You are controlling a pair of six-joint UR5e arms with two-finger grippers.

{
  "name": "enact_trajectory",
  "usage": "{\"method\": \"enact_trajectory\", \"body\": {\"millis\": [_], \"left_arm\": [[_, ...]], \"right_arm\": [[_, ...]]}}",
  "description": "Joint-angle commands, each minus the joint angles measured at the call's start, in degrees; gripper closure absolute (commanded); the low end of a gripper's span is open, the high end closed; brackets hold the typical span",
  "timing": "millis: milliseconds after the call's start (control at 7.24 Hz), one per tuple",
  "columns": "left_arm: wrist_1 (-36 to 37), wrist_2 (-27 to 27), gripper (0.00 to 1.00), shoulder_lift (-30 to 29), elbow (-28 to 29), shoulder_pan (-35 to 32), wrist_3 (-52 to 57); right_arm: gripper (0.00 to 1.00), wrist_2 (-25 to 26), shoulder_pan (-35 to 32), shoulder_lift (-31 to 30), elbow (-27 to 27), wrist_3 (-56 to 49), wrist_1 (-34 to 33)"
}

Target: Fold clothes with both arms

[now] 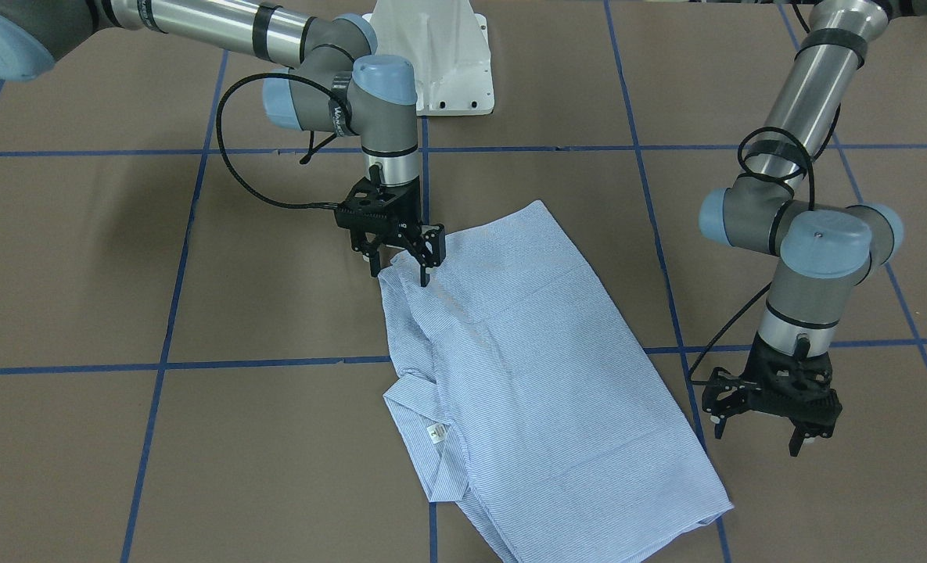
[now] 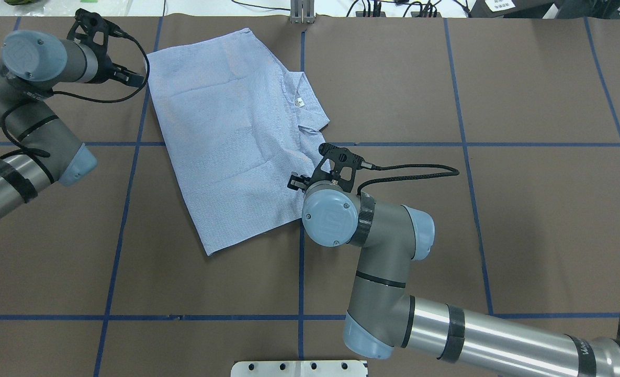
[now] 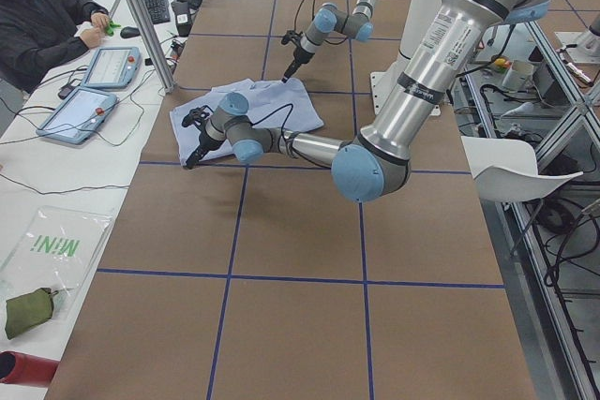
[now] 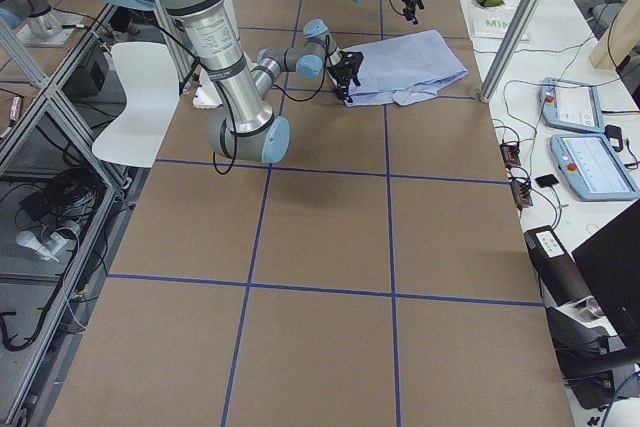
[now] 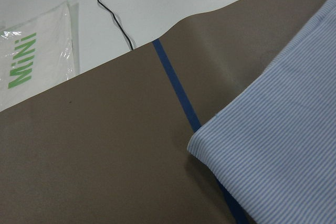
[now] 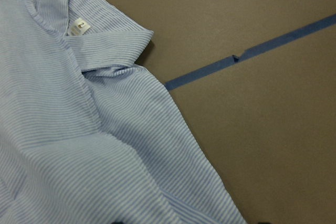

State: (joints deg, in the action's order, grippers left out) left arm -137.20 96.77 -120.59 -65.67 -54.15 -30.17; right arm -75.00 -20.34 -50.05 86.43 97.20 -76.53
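The light blue striped shirt (image 1: pixel 541 367) lies folded flat on the brown table, collar and white neck label (image 1: pixel 436 434) at its edge. It also shows in the overhead view (image 2: pixel 226 131) and in both wrist views (image 5: pixel 283 145) (image 6: pixel 79 129). My right gripper (image 1: pixel 400 270) is open, pointing down, its fingertips at the right corner of the shirt's near end; in the overhead view (image 2: pixel 304 180) my wrist partly hides it. My left gripper (image 1: pixel 756 436) is open and empty, just above the table beside the shirt's long edge, apart from it (image 2: pixel 113 50).
The white pedestal base (image 1: pixel 440 55) stands at the robot's side of the table. Blue tape lines (image 1: pixel 275 362) grid the brown table. A metal post (image 3: pixel 141 16), two tablets (image 3: pixel 89 110) and a seated operator (image 3: pixel 47 25) are past the far edge. A clear "MiNi" bag (image 5: pixel 31 56) lies there too.
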Motion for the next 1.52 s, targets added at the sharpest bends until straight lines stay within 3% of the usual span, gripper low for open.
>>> {"method": "enact_trajectory", "body": {"millis": [0, 138, 276, 553, 691, 1243, 1381], "left_arm": [[0.00, 0.00, 0.00, 0.01, 0.02, 0.01, 0.02], [0.00, 0.00, 0.00, 0.01, 0.02, 0.09, 0.02], [0.00, 0.00, 0.00, 0.01, 0.02, 0.09, 0.02], [0.00, 0.00, 0.00, 0.01, 0.02, 0.09, 0.02], [0.00, 0.00, 0.00, 0.01, 0.02, 0.09, 0.02], [0.00, 0.26, 0.00, 0.01, -1.11, 0.36, -0.15], [0.18, 6.36, 0.00, 0.53, -3.65, 0.36, -3.11]], "right_arm": [[0.11, 1.08, 0.83, -0.48, -0.21, -0.61, -0.29], [0.12, 1.08, 0.83, -0.66, -0.30, -1.40, -0.38], [0.19, 1.08, 0.83, -0.66, -0.30, -1.75, -0.47], [0.61, 0.82, 0.83, -0.49, -0.21, -2.81, -0.38], [1.00, 0.73, 0.83, -0.31, -0.12, -3.85, -0.47], [1.00, 0.47, 0.74, -0.66, 2.93, -3.95, -2.21], [1.00, 0.38, 0.74, -0.66, 6.69, -3.95, -5.62]]}}
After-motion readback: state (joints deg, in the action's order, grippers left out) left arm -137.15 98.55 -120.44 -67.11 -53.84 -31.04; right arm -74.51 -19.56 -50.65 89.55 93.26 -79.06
